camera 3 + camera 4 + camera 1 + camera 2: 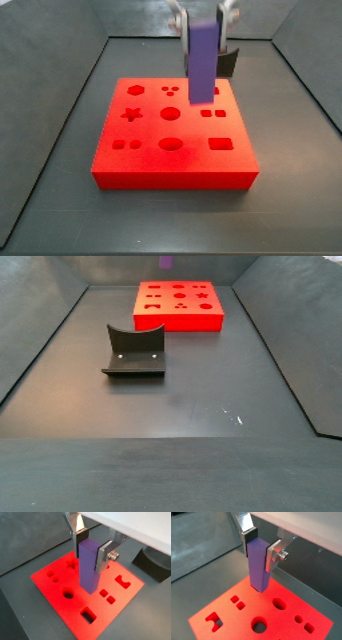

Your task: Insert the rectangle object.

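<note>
Wrist views: gripper clamped on upper part of the rectangle object, block upright, lower end hanging above the red board; step = carry/align over hole, and next move prob. calls for finding the matching rectangular slot and squaring block to it before lowering; gripper body cut off by frame edge. Side views: block over board's far right area, motion-blurred, fingers indistinct, exact hole beneath can't tell; in the view with the fixture near centre floor, board far off, gripper not seen and only a sliver of block at top edge.
</note>
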Robot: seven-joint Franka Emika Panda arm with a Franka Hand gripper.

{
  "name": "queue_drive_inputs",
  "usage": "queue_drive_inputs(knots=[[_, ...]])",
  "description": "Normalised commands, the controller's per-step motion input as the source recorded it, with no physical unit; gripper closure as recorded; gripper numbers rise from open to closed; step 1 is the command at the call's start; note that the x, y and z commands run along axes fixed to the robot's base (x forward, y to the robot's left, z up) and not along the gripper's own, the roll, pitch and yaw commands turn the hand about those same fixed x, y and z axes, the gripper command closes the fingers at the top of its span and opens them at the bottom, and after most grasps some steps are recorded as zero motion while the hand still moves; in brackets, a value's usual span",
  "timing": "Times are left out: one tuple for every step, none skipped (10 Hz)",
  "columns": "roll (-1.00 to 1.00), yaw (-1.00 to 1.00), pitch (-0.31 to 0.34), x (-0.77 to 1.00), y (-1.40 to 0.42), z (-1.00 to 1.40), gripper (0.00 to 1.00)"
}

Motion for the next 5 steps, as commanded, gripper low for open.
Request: queue_drive_inputs(knots=[[0.12,0.09,0.180,0.84,-0.29,-0.49,1.00],[0.15,0.03,0.193,0.86,-0.29,-0.39,1.00],[0.22,0.00,0.244,0.86,-0.28,-0.33,1.00],[0.28,0.00,0.254,0.83,-0.26,-0.29,1.00],[0.31,0.00,0.254,0.83,-0.23,-0.28,1.00]])
